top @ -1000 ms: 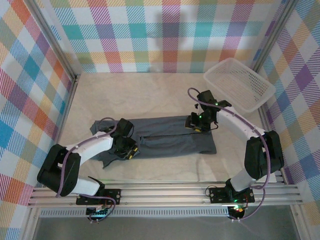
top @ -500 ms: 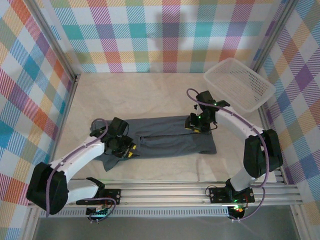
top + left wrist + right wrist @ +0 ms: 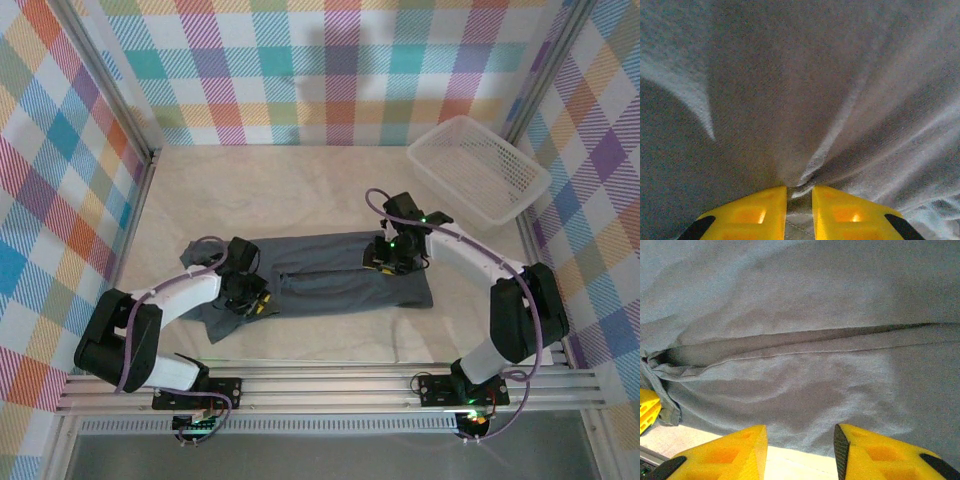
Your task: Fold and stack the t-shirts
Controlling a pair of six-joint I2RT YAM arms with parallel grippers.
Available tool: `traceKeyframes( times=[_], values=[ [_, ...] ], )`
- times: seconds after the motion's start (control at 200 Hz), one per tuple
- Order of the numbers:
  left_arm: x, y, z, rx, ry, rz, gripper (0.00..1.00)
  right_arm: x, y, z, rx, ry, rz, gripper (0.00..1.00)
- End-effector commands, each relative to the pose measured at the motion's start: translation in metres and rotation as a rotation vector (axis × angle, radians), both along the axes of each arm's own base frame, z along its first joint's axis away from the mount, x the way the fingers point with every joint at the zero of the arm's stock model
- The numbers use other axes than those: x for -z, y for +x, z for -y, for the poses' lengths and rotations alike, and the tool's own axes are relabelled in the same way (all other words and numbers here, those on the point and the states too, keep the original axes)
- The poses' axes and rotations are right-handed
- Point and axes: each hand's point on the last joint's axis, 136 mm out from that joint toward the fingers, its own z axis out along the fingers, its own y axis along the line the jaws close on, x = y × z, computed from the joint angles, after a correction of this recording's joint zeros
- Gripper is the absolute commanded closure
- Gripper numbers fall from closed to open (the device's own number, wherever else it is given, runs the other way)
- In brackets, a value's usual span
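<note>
A dark slate-grey t-shirt lies folded into a long band across the middle of the table. My left gripper is at its left end, part open on the cloth, with a gap between the yellow fingers. My right gripper hovers over the shirt's upper right part, open. In the right wrist view the t-shirt spreads ahead of the spread yellow fingers, its near edge lying on the pale table between them.
A white mesh basket stands at the back right corner, tilted against the wall. Checked walls close in the table on three sides. An aluminium rail runs along the near edge.
The left arm shifted slightly at the shirt's left end, its fingers part open on the cloth. The right gripper moved a little to the left over the shirt's upper right part.
</note>
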Motion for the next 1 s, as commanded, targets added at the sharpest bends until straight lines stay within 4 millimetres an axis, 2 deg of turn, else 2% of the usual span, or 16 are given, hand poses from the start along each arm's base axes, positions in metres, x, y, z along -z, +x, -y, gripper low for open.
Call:
traceKeyframes(
  times=[0.0,0.135,0.185,0.265,0.35,0.415,0.495,0.55,0.68,0.855,0.995],
  values=[
    [0.005,-0.015,0.011,0.043,-0.017,-0.012,0.81,-0.007,-0.001,0.000,0.020,0.016,0.035,0.59],
    [0.006,-0.029,0.014,0.074,-0.009,-0.046,0.81,0.000,-0.006,0.002,0.027,0.019,0.026,0.59],
    [-0.002,-0.031,0.009,0.085,0.010,-0.036,0.78,0.002,-0.007,0.002,0.026,0.021,0.025,0.59],
    [-0.029,-0.030,-0.016,0.089,0.102,0.025,0.67,0.002,-0.008,0.002,0.018,0.025,0.027,0.59],
    [-0.051,-0.031,-0.043,0.062,0.149,0.095,0.64,0.001,-0.009,0.000,-0.001,0.038,0.034,0.58],
    [-0.051,-0.045,-0.067,0.047,0.190,0.074,0.64,0.000,-0.010,-0.007,-0.034,0.074,0.040,0.57],
    [-0.045,-0.077,-0.103,0.001,0.276,-0.055,0.67,-0.004,-0.012,-0.020,-0.091,0.140,0.037,0.57],
    [-0.041,-0.087,-0.116,-0.037,0.277,-0.092,0.67,-0.008,-0.014,-0.028,-0.128,0.183,0.038,0.57],
    [-0.042,-0.062,-0.118,-0.114,0.206,0.014,0.64,-0.010,-0.017,-0.036,-0.173,0.227,0.030,0.57],
    [-0.029,-0.053,-0.139,-0.123,0.278,-0.036,0.60,-0.009,-0.016,-0.039,-0.189,0.229,0.018,0.57],
    [-0.032,-0.022,-0.154,-0.121,0.302,0.101,0.56,-0.010,-0.013,-0.042,-0.192,0.238,0.010,0.57]
  ],
)
